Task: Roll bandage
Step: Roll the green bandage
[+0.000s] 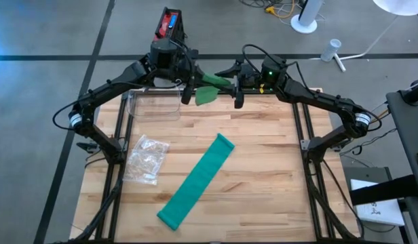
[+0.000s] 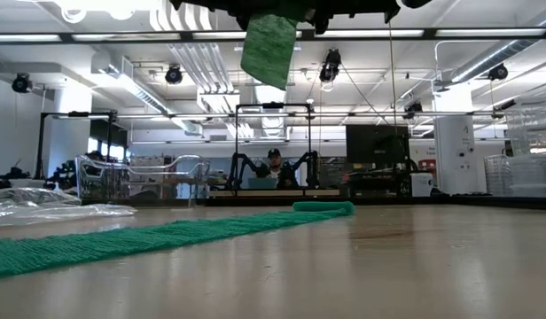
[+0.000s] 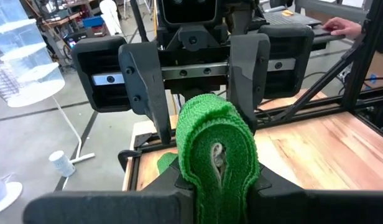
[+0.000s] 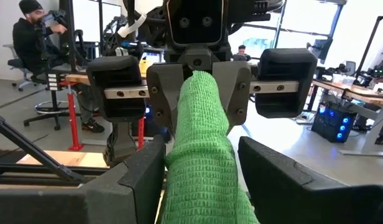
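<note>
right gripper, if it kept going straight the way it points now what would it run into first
Most likely the left gripper, which faces it head on at close range. The green bandage already lies between the right gripper jaws, which stand apart around it, and the left jaws are shut on its far end. Depth between them is unclear.

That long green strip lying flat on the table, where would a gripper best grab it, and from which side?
Probably at one short end, coming straight down from above. The green strip lies flat and diagonal on the wooden table, so its sides offer nothing to pinch. The far end looks slightly raised in the low view, which should give the fingers an edge.
</note>
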